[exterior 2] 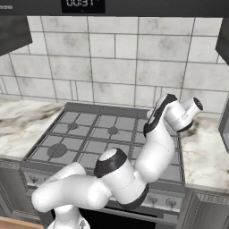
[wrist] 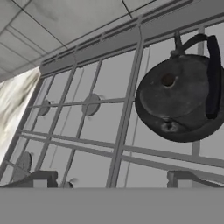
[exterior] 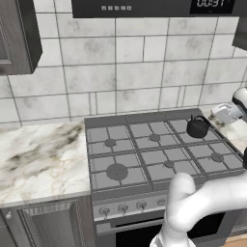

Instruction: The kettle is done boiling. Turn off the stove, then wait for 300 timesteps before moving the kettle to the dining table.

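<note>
Sitting on the back right burner of the wide grey gas stove [exterior: 159, 154] with dark grid grates, the small squat black kettle [exterior: 198, 127] with its arched wire handle is seen from the left base view. In the hand view the kettle [wrist: 181, 98] lies ahead of and above the right dark fingertip [wrist: 183, 178], not touched by it; the fingers of the gripper [wrist: 111, 180] are spread to their widest, with nothing held. In the right base view the stove [exterior 2: 89, 134] is partly covered by the white arm. The small front knobs [exterior: 123, 208] are seen from the left.
</note>
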Controlling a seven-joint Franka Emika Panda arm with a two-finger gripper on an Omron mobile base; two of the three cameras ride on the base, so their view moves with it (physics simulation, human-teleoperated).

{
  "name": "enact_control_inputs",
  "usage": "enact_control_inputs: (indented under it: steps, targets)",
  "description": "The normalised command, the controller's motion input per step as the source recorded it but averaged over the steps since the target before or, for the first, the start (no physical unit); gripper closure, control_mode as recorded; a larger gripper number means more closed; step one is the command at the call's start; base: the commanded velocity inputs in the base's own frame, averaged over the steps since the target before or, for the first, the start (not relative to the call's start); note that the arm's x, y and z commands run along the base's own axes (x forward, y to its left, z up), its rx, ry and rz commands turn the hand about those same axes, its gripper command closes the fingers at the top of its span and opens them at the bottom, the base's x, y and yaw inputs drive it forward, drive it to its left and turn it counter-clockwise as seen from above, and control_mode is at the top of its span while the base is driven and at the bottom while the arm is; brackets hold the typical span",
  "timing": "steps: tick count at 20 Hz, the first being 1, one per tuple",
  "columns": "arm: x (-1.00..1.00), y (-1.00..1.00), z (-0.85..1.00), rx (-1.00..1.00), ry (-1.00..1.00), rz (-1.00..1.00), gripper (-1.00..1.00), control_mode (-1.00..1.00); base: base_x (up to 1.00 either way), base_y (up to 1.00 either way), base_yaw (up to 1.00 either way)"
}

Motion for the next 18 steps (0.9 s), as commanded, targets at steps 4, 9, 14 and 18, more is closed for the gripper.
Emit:
enact_control_inputs:
  steps: [4, 9, 14, 18]
  targets:
    - [0.37, -0.15, -0.22, 0.00, 0.03, 0.00, -1.00, -1.00, 0.00, 0.00, 0.00]
    - [0.35, -0.16, -0.24, 0.00, 0.04, 0.00, -1.00, -1.00, 0.00, 0.00, 0.00]
    - [0.38, -0.19, -0.22, 0.00, 0.05, 0.00, -1.00, -1.00, 0.00, 0.00, 0.00]
    - [0.42, -0.16, -0.20, 0.00, 0.05, 0.00, -1.00, -1.00, 0.00, 0.00, 0.00]
